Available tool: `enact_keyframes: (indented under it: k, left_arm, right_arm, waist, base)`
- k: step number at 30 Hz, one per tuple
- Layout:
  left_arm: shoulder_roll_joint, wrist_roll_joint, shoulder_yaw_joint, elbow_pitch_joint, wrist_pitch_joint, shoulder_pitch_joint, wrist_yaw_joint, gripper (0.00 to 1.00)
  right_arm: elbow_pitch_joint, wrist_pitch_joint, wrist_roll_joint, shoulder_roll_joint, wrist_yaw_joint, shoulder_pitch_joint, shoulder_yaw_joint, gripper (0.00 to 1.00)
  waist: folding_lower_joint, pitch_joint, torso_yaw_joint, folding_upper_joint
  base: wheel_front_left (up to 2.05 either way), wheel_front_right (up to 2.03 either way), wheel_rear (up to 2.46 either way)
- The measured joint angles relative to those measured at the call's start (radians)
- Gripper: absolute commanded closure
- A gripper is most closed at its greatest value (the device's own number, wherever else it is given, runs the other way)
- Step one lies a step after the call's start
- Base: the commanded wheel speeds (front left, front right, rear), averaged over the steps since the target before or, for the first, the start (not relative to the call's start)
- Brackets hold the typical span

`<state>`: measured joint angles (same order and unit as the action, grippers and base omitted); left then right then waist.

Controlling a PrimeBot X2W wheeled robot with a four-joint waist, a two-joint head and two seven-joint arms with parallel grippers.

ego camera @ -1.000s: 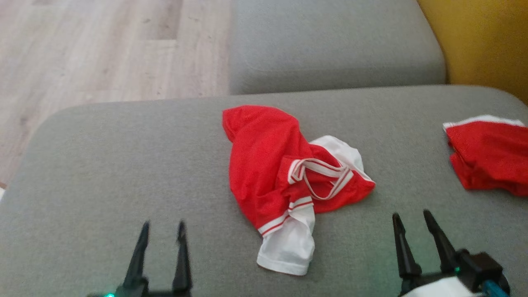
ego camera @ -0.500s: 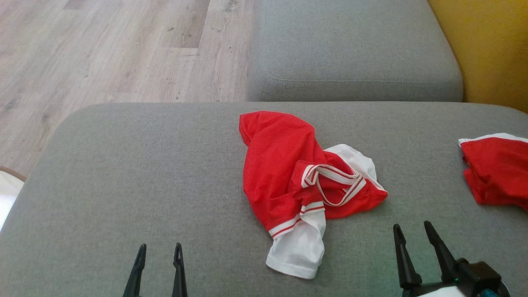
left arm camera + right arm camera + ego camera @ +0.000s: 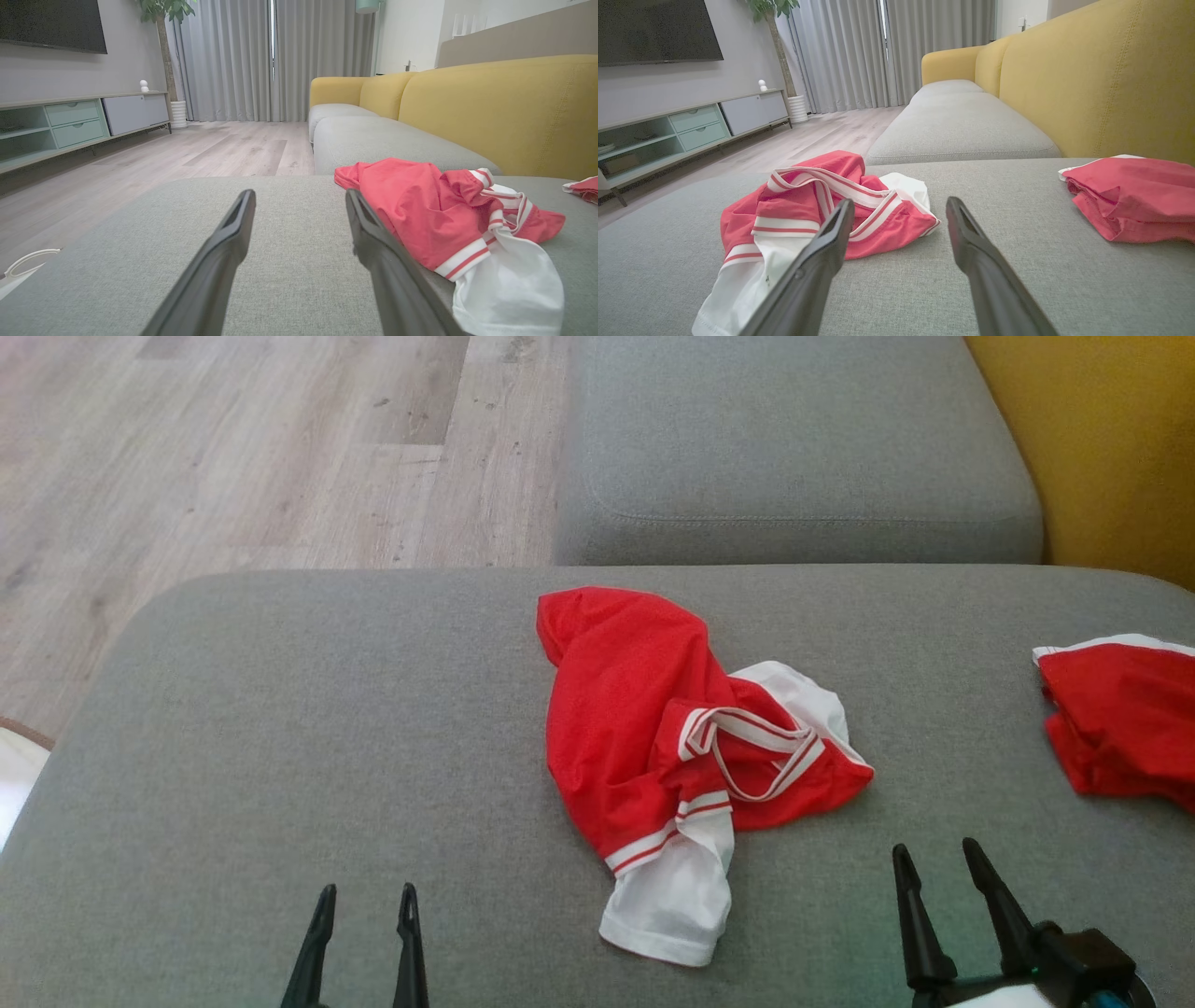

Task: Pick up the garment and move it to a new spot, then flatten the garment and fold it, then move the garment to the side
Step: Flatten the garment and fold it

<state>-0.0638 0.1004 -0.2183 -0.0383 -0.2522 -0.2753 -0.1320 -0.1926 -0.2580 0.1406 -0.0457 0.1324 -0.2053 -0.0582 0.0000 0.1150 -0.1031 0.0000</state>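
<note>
grey woven cushion (image 3: 280, 728): broad seat beneath both grippers, rounded at its far left corner.
garment (image 3: 644, 709): red with white sleeves and striped trim, crumpled in a heap on that cushion, right of its middle; one white sleeve trails toward the robot.
left gripper (image 3: 366, 889): fingers spread wide, holding nothing, low over the cushion, left of the garment and apart from it.
right gripper (image 3: 934, 846): fingers spread wide, holding nothing, near the garment's right edge, not touching.
second red garment (image 3: 1120, 719): folded at the cushion's right edge, well apart from the heap.
further cushion (image 3: 794, 439): same grey, beyond the first.
yellow backrest (image 3: 1111, 448): runs along the sofa's right side.
floor (image 3: 233, 448): pale wood planks on the left.
room: grey curtains (image 3: 233, 60), a potted plant (image 3: 163, 14), a low cabinet (image 3: 70, 126) with pale green drawers, a dark screen (image 3: 51, 23) on the wall.
</note>
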Motion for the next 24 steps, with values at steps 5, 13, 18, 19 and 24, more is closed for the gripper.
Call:
enact_keyframes:
  k: [5, 13, 18, 19, 24]
  left_arm:
    - [0.002, -0.007, -0.002, 0.007, 0.0, 0.0, 0.0, 0.0]
    - [0.003, -0.007, -0.006, 0.001, 0.0, 0.0, 0.001, 0.0]
    - [0.003, -0.008, -0.039, -0.025, 0.0, 0.024, 0.02, 0.0]
    - [0.003, -0.018, -0.062, -0.041, 0.0, 0.061, 0.037, 0.0]
    - [0.005, -0.054, -0.176, -0.136, 0.0, 0.255, 0.081, 0.0]
  right_arm:
    - [-0.002, 0.0, 0.0, 0.0, 0.0, 0.0, 0.0, 0.0]
    - [-0.003, 0.0, 0.0, 0.0, 0.0, 0.0, -0.002, 0.0]
    - [-0.002, 0.0, -0.002, 0.0, 0.0, 0.002, -0.015, 0.0]
    - [-0.002, 0.0, -0.002, 0.0, 0.0, 0.005, -0.019, 0.0]
    - [0.002, 0.0, -0.003, -0.003, 0.0, 0.011, -0.036, 0.0]
  waist:
    - [0.0, -0.003, 0.006, 0.0]
    - [0.0, -0.007, 0.019, 0.0]
    - [0.0, -0.027, 0.037, 0.0]
    - [0.0, -0.041, 0.047, 0.0]
    - [0.0001, -0.091, 0.09, 0.0]
  base:
    - [0.0, 0.0, 0.0]
    - [0.0, 0.0, 0.0]
    - [0.0, 0.0, 0.0]
    - [0.0, 0.0, 0.0]
    - [0.0, 0.0, 0.0]
